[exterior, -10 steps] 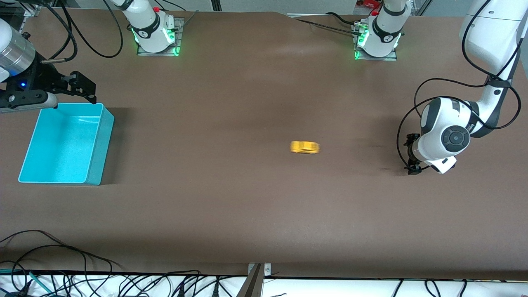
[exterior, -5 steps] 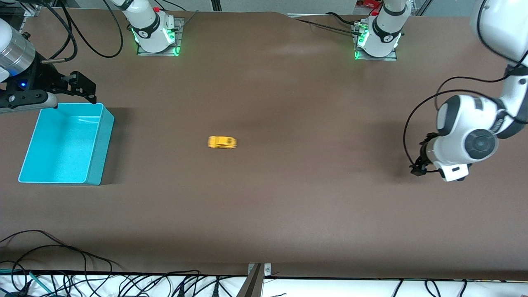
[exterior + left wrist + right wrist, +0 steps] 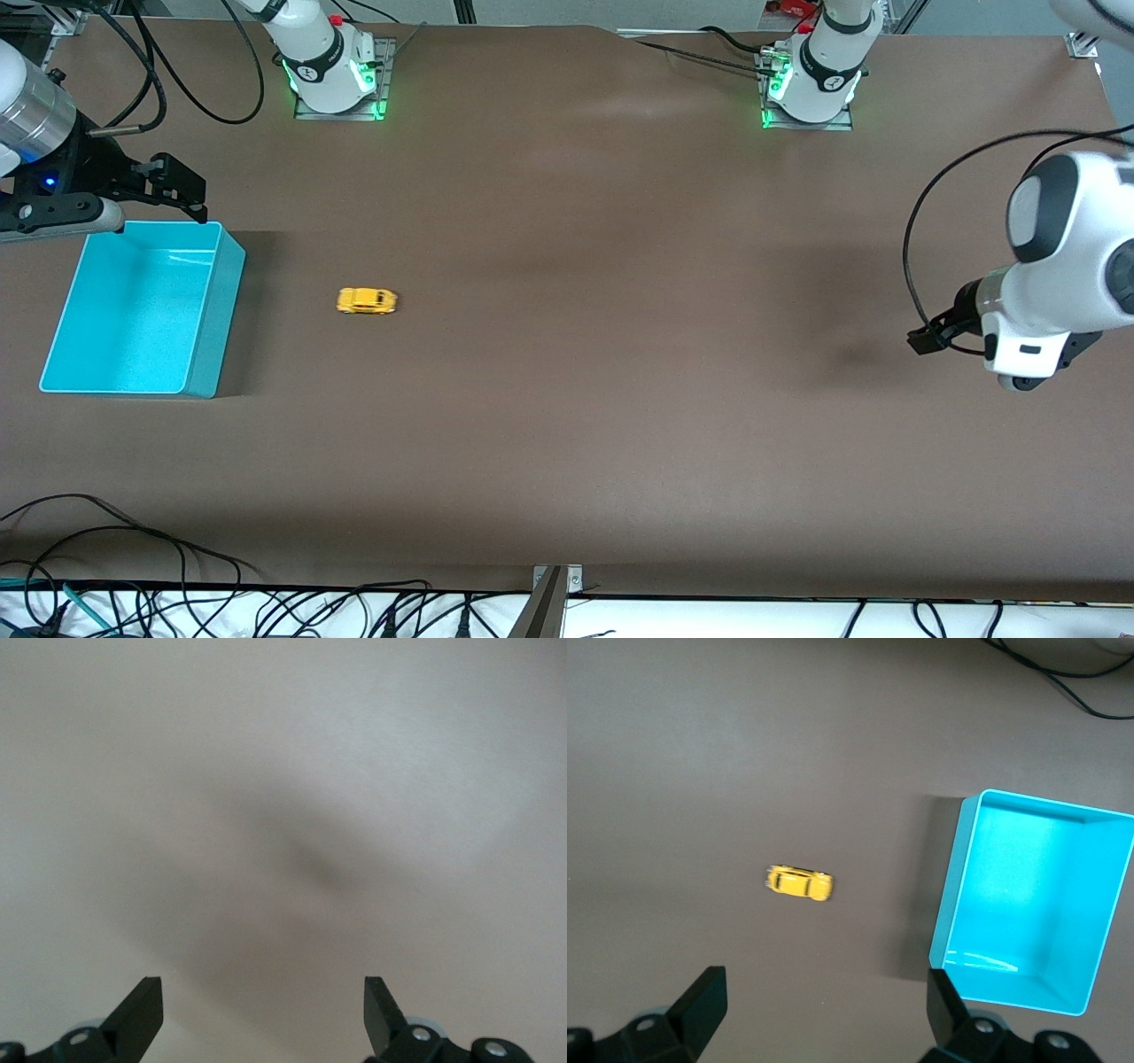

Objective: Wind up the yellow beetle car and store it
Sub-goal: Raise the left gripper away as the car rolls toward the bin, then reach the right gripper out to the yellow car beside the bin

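The yellow beetle car stands on its wheels on the brown table, a short way from the teal bin, toward the right arm's end. It also shows in the right wrist view, beside the bin. My right gripper hangs open and empty over the bin's corner farthest from the front camera; its fingers frame bare table. My left gripper is open and empty, raised over the left arm's end of the table, and its view shows only bare table between the fingers.
The teal bin is empty. Both arm bases stand along the table edge farthest from the front camera. Cables lie along the edge nearest it.
The car has rolled across the table from the middle toward the bin and has slowed. My left arm has lifted and pulled back toward its end of the table. The right arm has not moved.
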Tool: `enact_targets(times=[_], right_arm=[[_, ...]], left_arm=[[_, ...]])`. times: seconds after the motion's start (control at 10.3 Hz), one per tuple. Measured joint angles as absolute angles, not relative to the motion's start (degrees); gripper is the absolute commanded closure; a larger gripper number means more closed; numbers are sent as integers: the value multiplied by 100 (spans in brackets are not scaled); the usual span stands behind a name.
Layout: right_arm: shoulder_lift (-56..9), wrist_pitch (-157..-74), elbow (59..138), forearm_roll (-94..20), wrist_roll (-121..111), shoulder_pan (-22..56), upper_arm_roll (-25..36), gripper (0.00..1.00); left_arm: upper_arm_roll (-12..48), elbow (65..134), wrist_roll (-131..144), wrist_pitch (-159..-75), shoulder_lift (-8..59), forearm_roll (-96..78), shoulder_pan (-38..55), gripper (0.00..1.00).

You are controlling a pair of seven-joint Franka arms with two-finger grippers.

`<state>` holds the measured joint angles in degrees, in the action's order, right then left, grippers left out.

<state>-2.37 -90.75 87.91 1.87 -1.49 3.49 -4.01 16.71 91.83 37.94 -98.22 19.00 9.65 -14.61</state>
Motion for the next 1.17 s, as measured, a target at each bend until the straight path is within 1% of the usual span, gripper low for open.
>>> enact_targets(times=[0.19,0.39,1.17], right_arm=[[-237,-9075,8790,187,-149,349,-402,0],[-238,-9075,8790,187,-149,347,-397,0],[-257,-9061,8791,187,-149,302,-200,0]], left_arm=[[1679,9036,3009,-9505,1619,834,-1459,0],[1693,9022,2608,-9404,1440,794,-1452,0],[1766,9022,2140,-9381,1404,790,-1440,0]])
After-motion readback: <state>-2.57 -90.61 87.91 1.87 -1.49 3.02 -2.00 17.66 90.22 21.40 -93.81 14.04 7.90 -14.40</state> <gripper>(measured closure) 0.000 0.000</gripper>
